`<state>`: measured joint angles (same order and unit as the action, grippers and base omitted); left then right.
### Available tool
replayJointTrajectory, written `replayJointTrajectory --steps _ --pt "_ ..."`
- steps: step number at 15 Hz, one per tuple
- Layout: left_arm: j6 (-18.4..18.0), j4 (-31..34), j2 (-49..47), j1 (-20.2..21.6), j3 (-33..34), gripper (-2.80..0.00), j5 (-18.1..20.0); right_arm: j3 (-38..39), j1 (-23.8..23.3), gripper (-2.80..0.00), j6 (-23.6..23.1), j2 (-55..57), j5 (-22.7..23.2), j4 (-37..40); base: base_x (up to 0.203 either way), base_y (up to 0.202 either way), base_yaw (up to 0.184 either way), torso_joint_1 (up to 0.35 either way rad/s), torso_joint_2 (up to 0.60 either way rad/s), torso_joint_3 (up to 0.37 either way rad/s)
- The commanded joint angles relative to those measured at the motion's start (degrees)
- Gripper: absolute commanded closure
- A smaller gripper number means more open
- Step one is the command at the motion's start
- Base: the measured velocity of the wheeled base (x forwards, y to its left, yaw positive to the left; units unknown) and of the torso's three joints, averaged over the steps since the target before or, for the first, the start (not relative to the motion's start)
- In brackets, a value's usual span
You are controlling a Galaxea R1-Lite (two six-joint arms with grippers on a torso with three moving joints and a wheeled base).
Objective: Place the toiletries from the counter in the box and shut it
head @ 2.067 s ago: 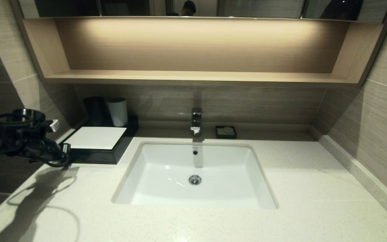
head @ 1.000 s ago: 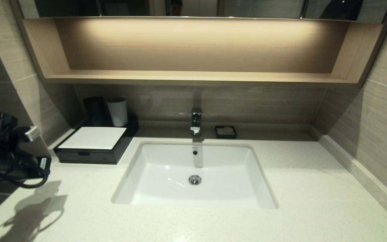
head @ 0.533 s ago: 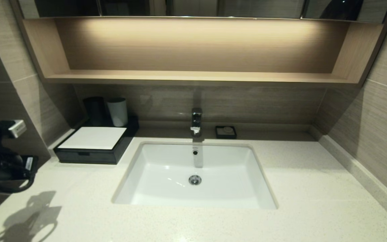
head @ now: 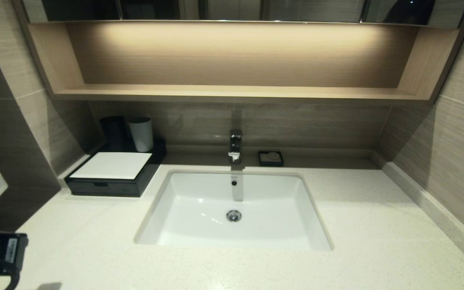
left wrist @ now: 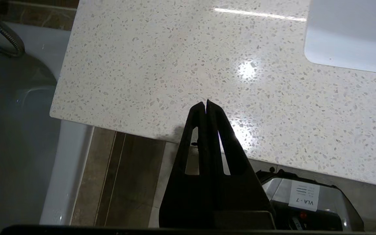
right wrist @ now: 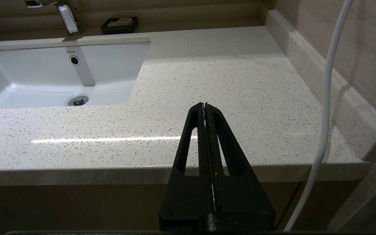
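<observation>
- Left gripper (left wrist: 206, 103) — recorded over the near left edge of the counter (head: 95, 245), fingers pressed together with nothing between them; in the head view only part of the arm was caught at the far left edge.
- Box (head: 113, 175) — recorded at the back left of the counter, beside the sink (head: 234, 209); white top panel level, drawer front flush, so it was judged closed.
- Black tumbler (head: 113, 133) and white tumbler (head: 140, 133) — noted upright just behind the box.
- Toiletries — none were seen on the counter in any view; they were judged already stowed, though the box contents were hidden and could not be confirmed.
- Task standing — judged finished or nearly so; nothing was seen left to collect.
- Small black dish (head: 270, 158) — noted at the back, right of the tap (head: 235, 146); its contents were too small to identify.
- Right gripper (right wrist: 205, 105) — recorded before the counter's right front edge, fingers closed on nothing — out of the head view.
</observation>
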<state>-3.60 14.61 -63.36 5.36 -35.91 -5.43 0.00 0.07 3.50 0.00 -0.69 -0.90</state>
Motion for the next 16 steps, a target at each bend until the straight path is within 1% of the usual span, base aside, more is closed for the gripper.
replayJointTrajectory --steps 1,3,6,12,13,14,16 --pt "0.51 -0.07 5.91 -2.21 0.85 0.0 -0.22 0.0 0.01 0.0 0.02 0.0 -0.01 -0.06 0.0 0.0 0.0 0.0 0.0 0.0" --pt "0.69 -0.66 8.0 -3.67 1.38 0.0 0.32 0.0 0.01 0.0 0.02 0.0 -0.01 -0.04 0.0 0.0 0.0 0.0 0.0 0.0" --pt "0.45 -2.63 18.09 -5.34 5.33 0.0 0.8 0.0 0.01 0.0 0.02 0.0 -0.01 -0.06 0.0 0.0 0.0 0.0 0.0 0.0" --pt "0.26 -6.54 41.72 -7.03 21.21 0.0 0.72 0.0 0.01 0.0 0.02 0.0 -0.01 -0.06 0.0 0.0 0.0 0.0 0.0 0.0" --pt "0.62 -7.97 44.66 -7.07 23.87 0.0 0.54 0.0 0.01 0.0 0.02 0.0 -0.01 -0.06 0.0 0.0 0.0 0.0 0.0 0.0" --pt "1.72 -10.87 46.94 -7.09 26.8 0.0 0.36 0.0 0.01 0.0 0.02 0.0 -0.01 0.02 0.0 0.0 0.0 0.0 0.0 0.0" --pt "3.05 -19.89 49.28 -6.96 32.34 0.0 0.2 0.0 0.01 0.0 0.02 0.0 -0.01 0.02 0.0 0.0 0.0 0.0 0.0 0.0"
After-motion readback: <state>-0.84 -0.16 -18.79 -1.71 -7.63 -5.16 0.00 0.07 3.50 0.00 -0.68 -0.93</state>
